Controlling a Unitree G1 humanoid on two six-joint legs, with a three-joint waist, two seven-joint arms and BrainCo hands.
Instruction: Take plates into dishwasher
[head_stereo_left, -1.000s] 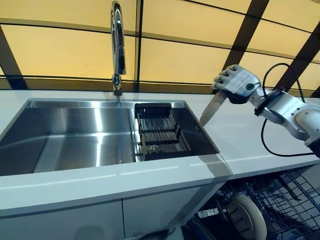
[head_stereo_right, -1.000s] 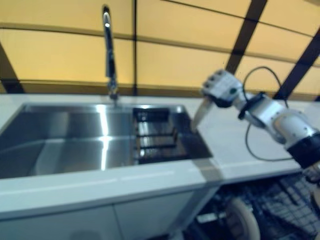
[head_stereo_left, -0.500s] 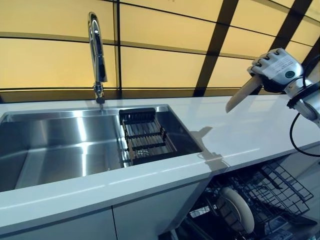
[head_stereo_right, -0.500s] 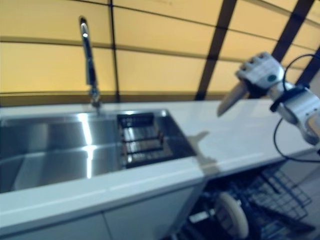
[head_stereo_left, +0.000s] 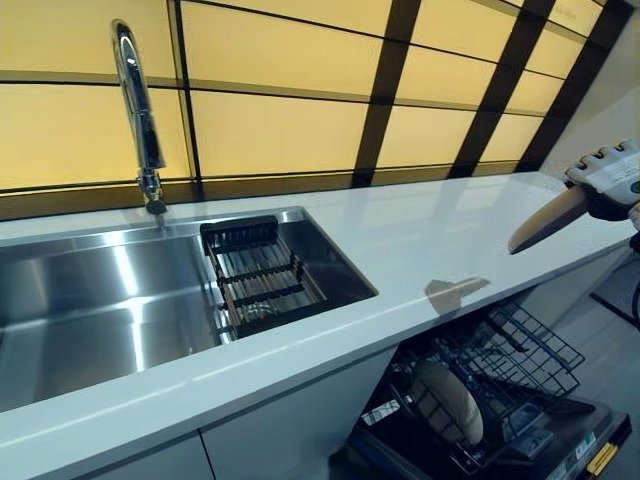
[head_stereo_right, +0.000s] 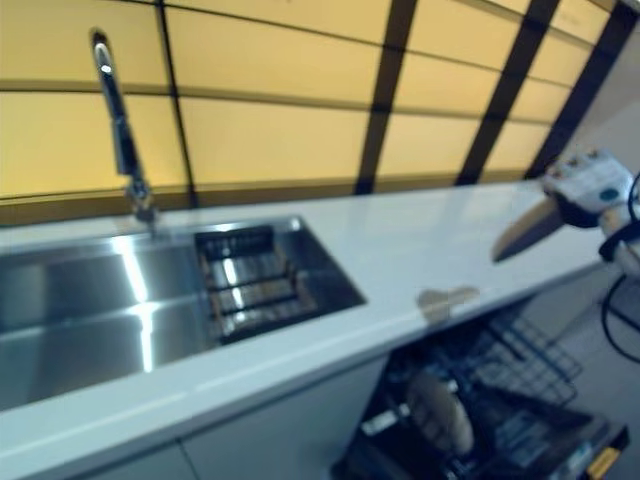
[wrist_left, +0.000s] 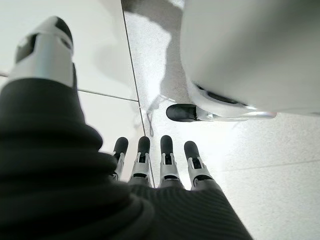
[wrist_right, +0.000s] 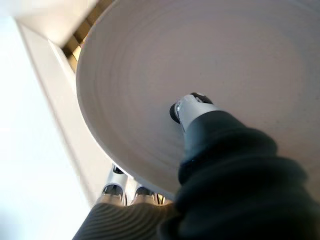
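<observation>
My right hand (head_stereo_left: 612, 178) is at the far right, above the counter's end, shut on a beige plate (head_stereo_left: 547, 220) that slants down to the left. In the right wrist view the plate (wrist_right: 210, 65) fills the frame, with the thumb (wrist_right: 192, 107) pressed on its face and fingers (wrist_right: 116, 189) under its rim. Below, the open dishwasher's wire rack (head_stereo_left: 510, 365) holds one upright plate (head_stereo_left: 450, 402). My left hand (wrist_left: 155, 165) shows only in its wrist view, fingers straight, pointing at the floor and holding nothing.
A steel sink (head_stereo_left: 90, 300) with a tall faucet (head_stereo_left: 140, 120) takes up the left of the white counter (head_stereo_left: 420, 240). A dark drying rack (head_stereo_left: 255, 275) sits in the sink's right end. Yellow wall panels run behind.
The camera has turned right, so the sink shifted left. My right hand has carried the plate further right and slightly higher, out past the counter's end and over the dishwasher.
</observation>
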